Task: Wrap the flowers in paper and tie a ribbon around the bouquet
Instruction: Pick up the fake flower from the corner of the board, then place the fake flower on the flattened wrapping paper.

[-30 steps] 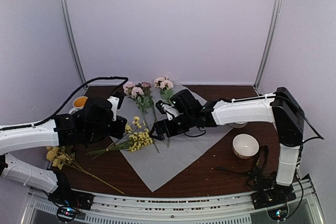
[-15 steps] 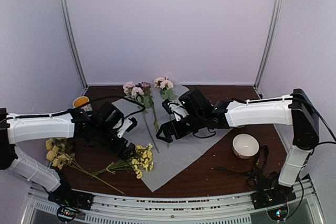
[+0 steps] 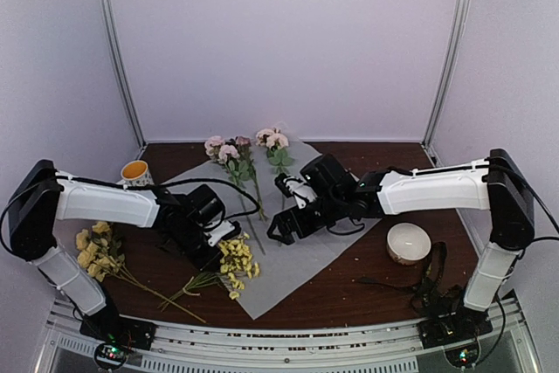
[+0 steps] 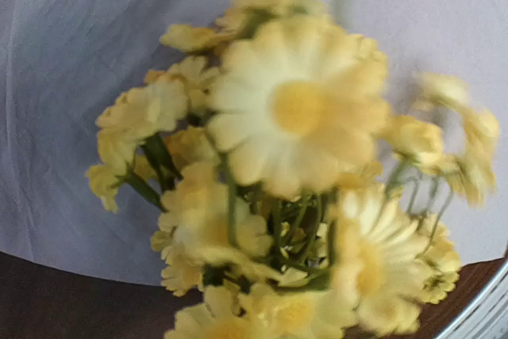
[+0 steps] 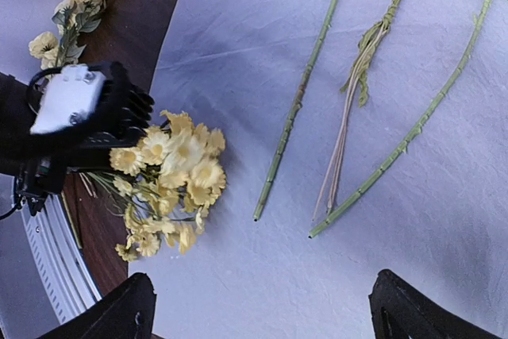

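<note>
Yellow flowers [image 3: 236, 259] lay at the seven o'clock edge of the paper [image 3: 297, 266], their stems pinched in the closed jaws of the left gripper [image 3: 214, 252]. The right gripper [image 3: 284, 226] hung over the sheet's middle, jaws spread wide.

Pale lilac-white panel walls [image 3: 279, 41], two upright silver metal poles [image 3: 119, 58] at rear corners, dark brown wooden tabletop [image 3: 349, 290]

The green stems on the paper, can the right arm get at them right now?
Probably yes: the right gripper hangs open just above the green stems, with nothing lying between.
</note>
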Controlling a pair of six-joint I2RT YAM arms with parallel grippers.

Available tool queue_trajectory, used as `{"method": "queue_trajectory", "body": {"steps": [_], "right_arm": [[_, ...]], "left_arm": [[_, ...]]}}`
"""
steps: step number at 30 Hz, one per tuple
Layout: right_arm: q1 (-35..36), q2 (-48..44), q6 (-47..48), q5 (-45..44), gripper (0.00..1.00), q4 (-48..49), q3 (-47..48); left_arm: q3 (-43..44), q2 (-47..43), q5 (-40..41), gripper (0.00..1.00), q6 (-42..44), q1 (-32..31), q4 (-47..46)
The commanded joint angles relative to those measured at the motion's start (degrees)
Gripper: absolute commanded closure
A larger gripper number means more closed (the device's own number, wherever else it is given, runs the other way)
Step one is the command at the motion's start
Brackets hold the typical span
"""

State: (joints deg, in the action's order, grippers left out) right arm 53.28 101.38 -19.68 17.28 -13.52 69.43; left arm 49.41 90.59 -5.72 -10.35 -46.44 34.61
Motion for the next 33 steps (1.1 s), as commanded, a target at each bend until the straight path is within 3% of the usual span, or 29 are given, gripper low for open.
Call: {"method": "queue_trajectory", "body": {"steps": [1,6,10,16,20,22,23,25,26,28,33], "right_arm": [[0.13,-2.43,-0.35,-0.53,0.04,0.67,-1.65],[-0.03,-3.19,0.18,0.14,0.03,-0.11,-1.50],[-0.95,-5.83,-0.76,1.79,0.02,1.27,-2.20],[-4.23,-13.90,-3.84,-1.96,0.02,5.10,-6.97],[-5.01,-18.73,-3.22,-7.57,0.01,4.09,-10.16],[-5.04,-20.69,-3.01,-8.40,0.00,2.84,-10.80],[-5.04,-21.41,-2.87,-8.63,0.00,2.37,-11.23],[-5.10,-23.05,-2.66,-9.53,0.00,2.02,-12.20],[-5.03,-23.72,-2.58,-10.27,0.00,2.13,-12.66],[-5.04,-24.51,-2.28,-11.20,0.00,2.48,-13.23],[-5.10,-22.23,-0.65,-9.97,0.00,2.56,-11.85]], "left_arm": [[0.07,-7.00,-2.18,1.00,0.49,0.08,0.98],[1.44,-16.45,-1.77,1.00,-0.93,0.07,2.49],[6.53,-19.21,-3.84,1.00,-2.60,2.42,-6.13],[22.25,-5.00,-5.85,1.00,-17.53,11.29,-17.61],[32.01,7.32,-2.68,1.00,-27.84,13.84,-21.87],[38.32,13.51,-5.12,1.00,-31.26,14.36,-22.06],[40.40,16.09,-6.58,0.88,-32.00,14.40,-21.19],[46.27,18.77,-5.46,0.27,-32.04,14.37,-14.72],[48.21,18.52,-2.54,0.05,-31.12,14.40,-11.66],[46.87,14.80,5.35,0.02,-28.89,14.36,-7.64],[33.68,-0.73,18.87,0.02,-28.54,14.48,-3.57]]}}
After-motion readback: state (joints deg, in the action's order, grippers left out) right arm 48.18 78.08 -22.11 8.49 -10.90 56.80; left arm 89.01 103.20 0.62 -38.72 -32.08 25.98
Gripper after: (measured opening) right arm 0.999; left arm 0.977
